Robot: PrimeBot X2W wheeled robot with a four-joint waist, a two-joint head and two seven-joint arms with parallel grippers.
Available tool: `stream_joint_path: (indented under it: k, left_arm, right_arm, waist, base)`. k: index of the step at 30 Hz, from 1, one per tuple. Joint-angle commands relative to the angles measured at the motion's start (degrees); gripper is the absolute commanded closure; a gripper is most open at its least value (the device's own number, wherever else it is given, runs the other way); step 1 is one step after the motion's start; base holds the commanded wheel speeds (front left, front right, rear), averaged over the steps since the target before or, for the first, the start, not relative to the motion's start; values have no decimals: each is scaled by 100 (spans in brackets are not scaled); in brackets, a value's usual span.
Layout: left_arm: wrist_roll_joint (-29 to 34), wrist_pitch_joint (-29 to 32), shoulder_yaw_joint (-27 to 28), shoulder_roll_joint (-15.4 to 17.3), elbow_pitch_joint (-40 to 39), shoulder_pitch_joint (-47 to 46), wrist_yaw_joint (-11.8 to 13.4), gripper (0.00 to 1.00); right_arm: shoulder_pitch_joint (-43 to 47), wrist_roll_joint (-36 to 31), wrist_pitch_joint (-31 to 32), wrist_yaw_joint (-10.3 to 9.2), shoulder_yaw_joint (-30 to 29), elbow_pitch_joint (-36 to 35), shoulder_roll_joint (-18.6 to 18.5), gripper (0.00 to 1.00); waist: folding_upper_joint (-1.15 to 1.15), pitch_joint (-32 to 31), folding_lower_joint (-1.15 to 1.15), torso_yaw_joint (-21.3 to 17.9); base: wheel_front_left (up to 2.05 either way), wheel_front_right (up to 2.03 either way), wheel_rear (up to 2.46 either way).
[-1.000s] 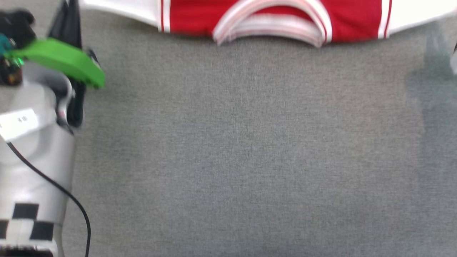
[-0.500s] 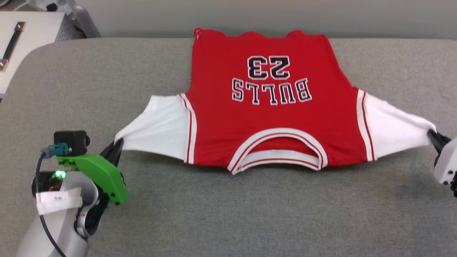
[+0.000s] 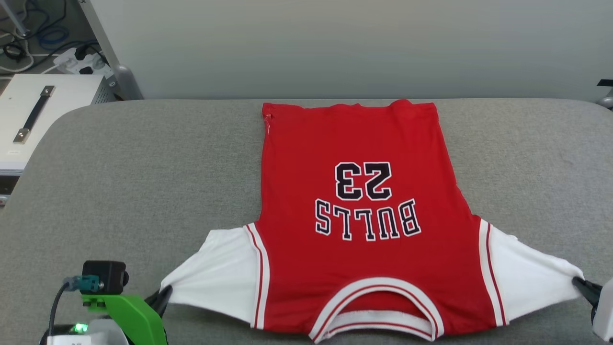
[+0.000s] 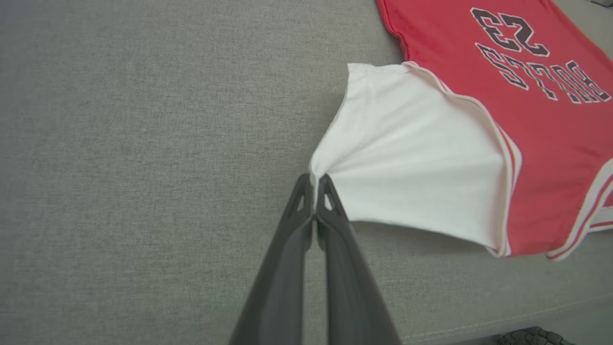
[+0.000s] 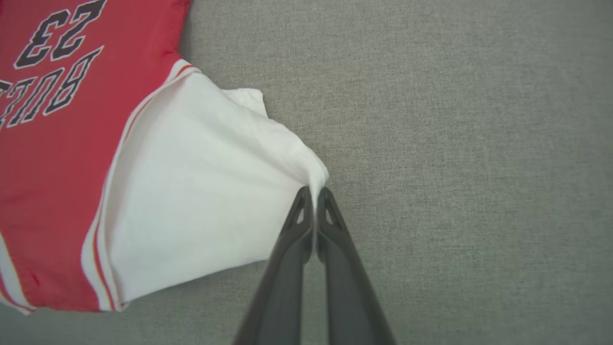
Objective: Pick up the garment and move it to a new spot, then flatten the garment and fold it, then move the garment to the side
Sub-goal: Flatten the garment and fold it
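Garment (image 3: 297, 167) flat, pinched by left claw (image 4: 314, 179), right claw (image 5: 314, 191)

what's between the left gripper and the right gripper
The jersey alone: in the head view it lies stretched from the left gripper, shut on one white sleeve, to the right gripper, shut on the other.

Grey fabric surface (image 3: 143, 158) bears the flat garment (image 3: 359, 261).

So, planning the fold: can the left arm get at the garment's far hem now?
Probably not yet: the left end effector is shut on the white sleeve; nothing else blocks the hem.
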Motion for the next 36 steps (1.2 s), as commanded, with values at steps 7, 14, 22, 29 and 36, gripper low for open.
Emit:
stream_joint_path:
  k: [7, 14, 22, 29, 36]
  left_arm:
    - [47, 241, -106, 266, -810, 502, 79, 100]
    - [11, 453, -289, 212, -1230, 302, 25, 100]
    - [85, 855, -551, 162, -1883, 7, 95, 100]
    - [152, 1136, -565, 264, -2392, -235, 180, 100]
    - [225, 1163, -714, 202, -2442, -524, 76, 100]
  right_arm:
    - [971, -286, 712, -11, -822, -1089, 378, 100]
    - [1000, -459, 1180, -11, -1210, -1767, 596, 0]
    - [87, -336, 1710, -11, -1291, -2382, 520, 0]
    - [-1243, -220, 2661, -11, -1202, -2625, 408, 0]
    - [-2908, -429, 3446, -11, -990, -2014, 377, 0]
  waist:
    - [0, 75, 1, -8]
    - [0, 333, 1, 35]
    - [0, 988, 1, 230]
    - [0, 1824, 1, 588]
    - [0, 2572, 1, 1028]
  base:
    - [0, 0, 0]
    - [0, 0, 0]
    - [0, 0, 0]
    - [0, 0, 0]
    - [0, 0, 0]
